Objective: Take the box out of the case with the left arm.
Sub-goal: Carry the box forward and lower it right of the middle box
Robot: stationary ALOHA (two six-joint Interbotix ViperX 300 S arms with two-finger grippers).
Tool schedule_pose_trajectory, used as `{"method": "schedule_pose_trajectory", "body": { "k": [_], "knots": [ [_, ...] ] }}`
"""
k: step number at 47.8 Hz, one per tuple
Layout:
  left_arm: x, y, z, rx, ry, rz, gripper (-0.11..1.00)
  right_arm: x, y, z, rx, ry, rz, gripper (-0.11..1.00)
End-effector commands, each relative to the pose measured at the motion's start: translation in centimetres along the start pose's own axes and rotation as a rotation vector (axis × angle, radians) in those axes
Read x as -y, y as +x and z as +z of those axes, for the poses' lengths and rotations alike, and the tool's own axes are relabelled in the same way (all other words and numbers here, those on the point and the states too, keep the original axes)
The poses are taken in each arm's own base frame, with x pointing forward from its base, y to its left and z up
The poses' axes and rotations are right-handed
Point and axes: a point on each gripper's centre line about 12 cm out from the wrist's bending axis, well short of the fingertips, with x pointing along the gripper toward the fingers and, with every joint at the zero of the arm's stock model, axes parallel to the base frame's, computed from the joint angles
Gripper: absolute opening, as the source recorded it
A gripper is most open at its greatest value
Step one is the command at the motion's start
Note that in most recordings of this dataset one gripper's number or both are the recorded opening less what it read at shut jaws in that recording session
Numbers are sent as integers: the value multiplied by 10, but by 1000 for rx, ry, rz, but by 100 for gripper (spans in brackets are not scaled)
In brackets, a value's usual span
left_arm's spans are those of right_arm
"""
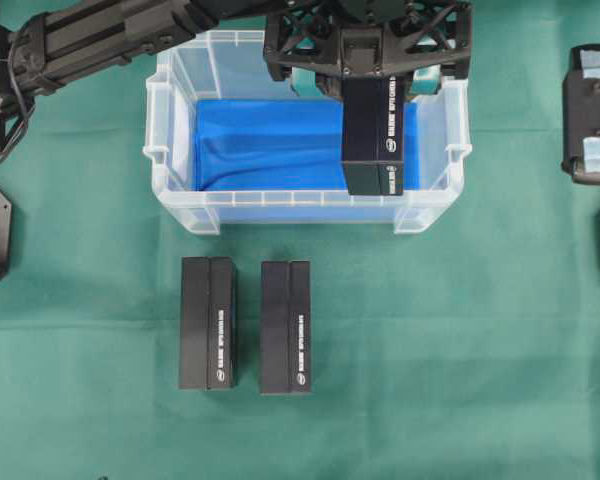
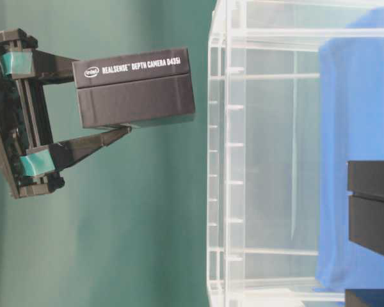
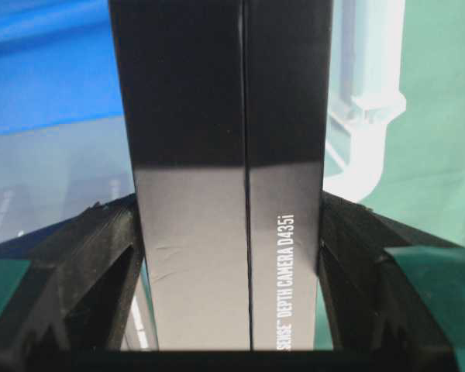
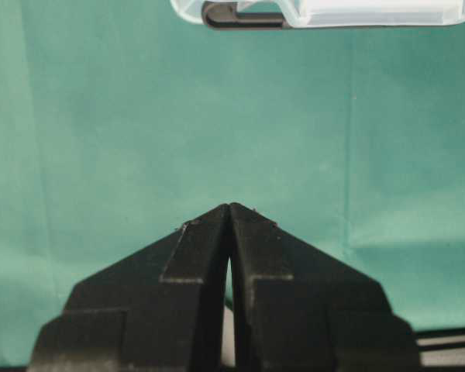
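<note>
Box ends cut off, wrist view.

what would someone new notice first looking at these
The left gripper clamps a black box lifted above the right end of the clear case, whose floor holds a bright blue sheet. Two more black boxes lie side by side on the green cloth in front of the case.

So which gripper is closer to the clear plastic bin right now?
Left. The left gripper hangs over the bin, holding a black box; the right gripper sits off to the bin's right over the cloth.
</note>
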Motion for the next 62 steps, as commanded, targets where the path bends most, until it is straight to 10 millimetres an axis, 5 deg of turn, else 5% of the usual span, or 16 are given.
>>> {"method": "schedule_pose_trajectory", "body": {
  "k": [1, 31, 62],
  "knots": [
    [-2, -31, 0, 20, -2, -71, 60, 0, -4, 2, 15, 3, 4, 3],
    [3, -37, -20, 16, 25, -88, 60, 0, -4, 2, 15, 2, 4, 3],
    [13, -42, -137, -46, -33, -88, 60, 0, -4, 3, 18, 2, 4, 3]
  ]
}}
